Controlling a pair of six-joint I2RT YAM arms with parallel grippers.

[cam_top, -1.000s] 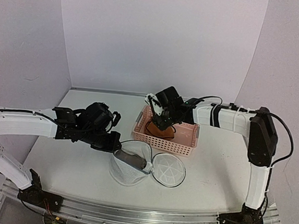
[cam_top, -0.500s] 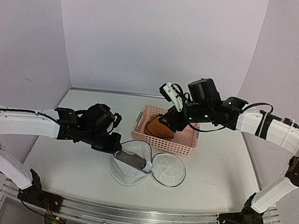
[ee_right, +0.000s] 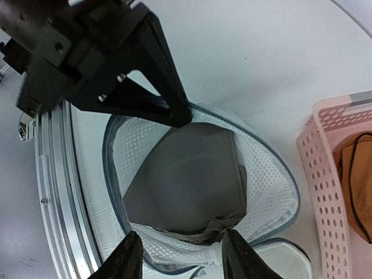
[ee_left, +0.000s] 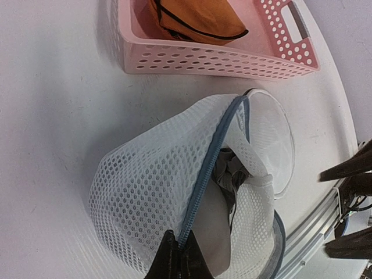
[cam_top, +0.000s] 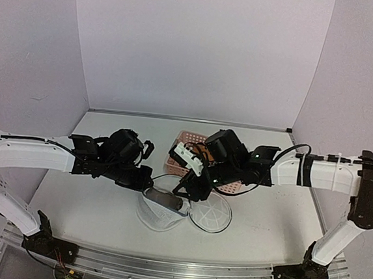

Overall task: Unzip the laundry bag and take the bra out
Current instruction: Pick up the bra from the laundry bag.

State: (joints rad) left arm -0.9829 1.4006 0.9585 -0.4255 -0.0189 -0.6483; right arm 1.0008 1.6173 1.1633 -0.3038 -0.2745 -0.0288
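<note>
Hovering right gripper [ee_right: 181, 247] over laundry bag [cam_top: 157, 213]; left gripper [ee_left: 176, 258] pinching it.

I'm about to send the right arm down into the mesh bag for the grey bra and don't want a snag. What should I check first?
1. The laundry bag is unzipped, its mouth open and its lid lying flat beside it: ok.
2. The left tool is shut on the bag's zip edge, holding the mouth up: ok.
3. The bra is in view inside the bag: ok.
4. The right tool hangs over the bra's edge, jaws apart, nothing in them: ok.
5. The bra's straps are free of the mesh: cannot tell, they are hidden.
</note>
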